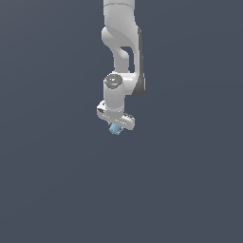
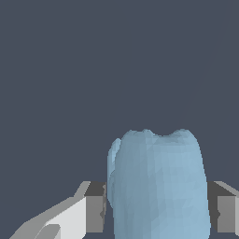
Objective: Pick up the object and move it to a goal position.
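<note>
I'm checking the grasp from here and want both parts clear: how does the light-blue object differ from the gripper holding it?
Colour: the object is light blue, while the gripper is white with grey finger pads.
Size: in the exterior view the object is far smaller than the gripper.
Shape: the object is lumpy and rounded, while the gripper is blocky and flat-faced.
Shared: they meet, with a finger on either side of the object.

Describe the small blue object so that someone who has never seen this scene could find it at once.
Start from the white robot arm hanging from the top of the exterior view and follow it down to the gripper. The light-blue object sits directly under it, between the two fingers. It is the only coloured thing here: tiny, lumpy and rounded against the plain dark grey background.
</note>
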You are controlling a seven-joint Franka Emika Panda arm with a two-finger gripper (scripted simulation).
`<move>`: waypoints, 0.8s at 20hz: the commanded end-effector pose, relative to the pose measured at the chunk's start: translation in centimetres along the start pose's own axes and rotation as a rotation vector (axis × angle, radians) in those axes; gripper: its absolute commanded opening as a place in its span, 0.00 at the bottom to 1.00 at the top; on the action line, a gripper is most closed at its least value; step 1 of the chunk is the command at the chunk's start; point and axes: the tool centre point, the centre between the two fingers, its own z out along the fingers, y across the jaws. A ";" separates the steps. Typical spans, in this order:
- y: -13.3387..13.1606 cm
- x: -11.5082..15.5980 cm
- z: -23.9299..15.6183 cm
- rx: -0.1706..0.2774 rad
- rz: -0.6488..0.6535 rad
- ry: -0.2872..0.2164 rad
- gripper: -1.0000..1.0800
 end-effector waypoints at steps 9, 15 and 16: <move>1.1 1.0 -3.8 0.000 0.001 0.000 0.00; 2.5 2.2 -8.6 0.000 0.001 0.000 0.00; 2.7 2.5 -9.5 0.000 0.001 0.000 0.00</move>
